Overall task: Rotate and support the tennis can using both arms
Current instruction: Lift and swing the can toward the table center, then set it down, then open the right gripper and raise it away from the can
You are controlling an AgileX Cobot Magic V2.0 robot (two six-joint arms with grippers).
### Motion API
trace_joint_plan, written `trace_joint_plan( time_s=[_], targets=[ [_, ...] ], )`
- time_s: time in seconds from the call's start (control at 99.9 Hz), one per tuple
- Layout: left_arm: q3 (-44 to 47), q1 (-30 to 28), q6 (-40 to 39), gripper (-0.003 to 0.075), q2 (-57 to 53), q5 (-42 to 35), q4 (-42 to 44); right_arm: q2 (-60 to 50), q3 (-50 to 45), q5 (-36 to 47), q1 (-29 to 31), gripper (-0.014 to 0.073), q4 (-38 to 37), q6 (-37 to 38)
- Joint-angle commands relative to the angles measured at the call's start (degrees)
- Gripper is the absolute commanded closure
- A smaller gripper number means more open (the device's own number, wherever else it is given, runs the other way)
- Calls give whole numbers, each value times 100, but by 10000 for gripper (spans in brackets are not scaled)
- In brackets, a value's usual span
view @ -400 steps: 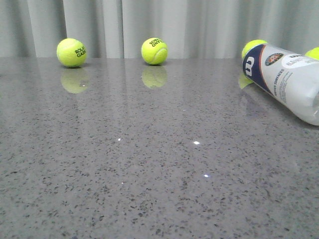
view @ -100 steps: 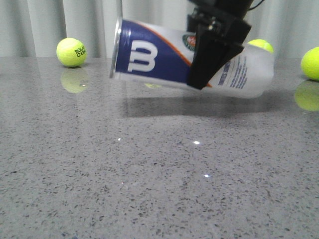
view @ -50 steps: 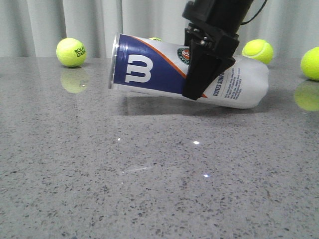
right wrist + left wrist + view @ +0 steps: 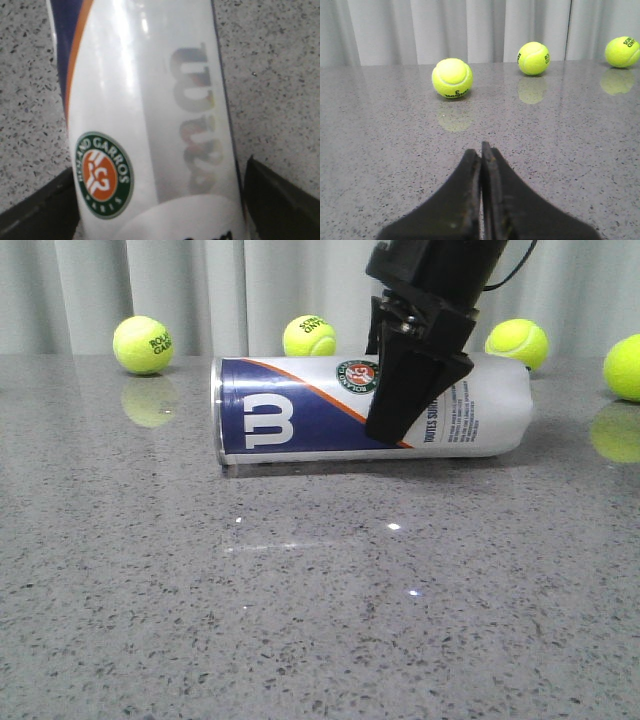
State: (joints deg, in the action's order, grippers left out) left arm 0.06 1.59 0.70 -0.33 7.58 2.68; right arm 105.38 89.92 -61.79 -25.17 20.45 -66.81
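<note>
The tennis can (image 4: 300,420) lies on its side on the grey table, its open rim to the left and the Wilson label facing me. My right gripper (image 4: 400,410) comes down from above and is shut around the can's middle. In the right wrist view its black fingers (image 4: 35,210) flank the can (image 4: 150,100) beside the Roland Garros emblem (image 4: 102,175). My left gripper (image 4: 481,150) is shut and empty, low over bare table. It does not show in the front view, and the can does not show in the left wrist view.
Yellow-green tennis balls sit along the back by the curtain: one at the left (image 4: 143,345), one behind the can (image 4: 309,338), one at the right (image 4: 516,342) and one at the right edge (image 4: 625,367). The left wrist view shows three balls, the nearest (image 4: 452,78) ahead of the fingers.
The can, carried in from the far right by my right gripper, has come down from a tilted hold above the table to lie level on it. The rim end dropped most.
</note>
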Motion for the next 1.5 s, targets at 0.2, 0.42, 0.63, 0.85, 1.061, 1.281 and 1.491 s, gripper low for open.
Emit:
trace_joint_plan(
  time_s=[0.2, 0.42, 0.63, 0.85, 1.061, 1.281, 1.491],
  targets=[
    [251, 13, -70, 739, -195, -493, -41, -672, 463, -349, 5, -36, 148, -10],
    [251, 13, -70, 739, -195, -493, -41, -1126, 573, -668, 5, 532, 148, 1279],
    [251, 13, -70, 739, -195, -493, -41, -1446, 566, -429, 5, 654, 247, 2597],
    [251, 13, -70, 739, -195, -493, -41, -2009, 124, 592, 5, 654, -77, 5652],
    [251, 13, -70, 739, -195, -493, -41, -2866, -1231, 2018, 5, 654, -96, 6320],
    [251, 13, -70, 739, -195, -493, -41, -4194, -3072, 3336, 5, 654, -208, 6038],
    [251, 13, -70, 739, -195, -493, -41, -5651, -4974, 4651, 5, 654, -208, 5824]
  ],
)
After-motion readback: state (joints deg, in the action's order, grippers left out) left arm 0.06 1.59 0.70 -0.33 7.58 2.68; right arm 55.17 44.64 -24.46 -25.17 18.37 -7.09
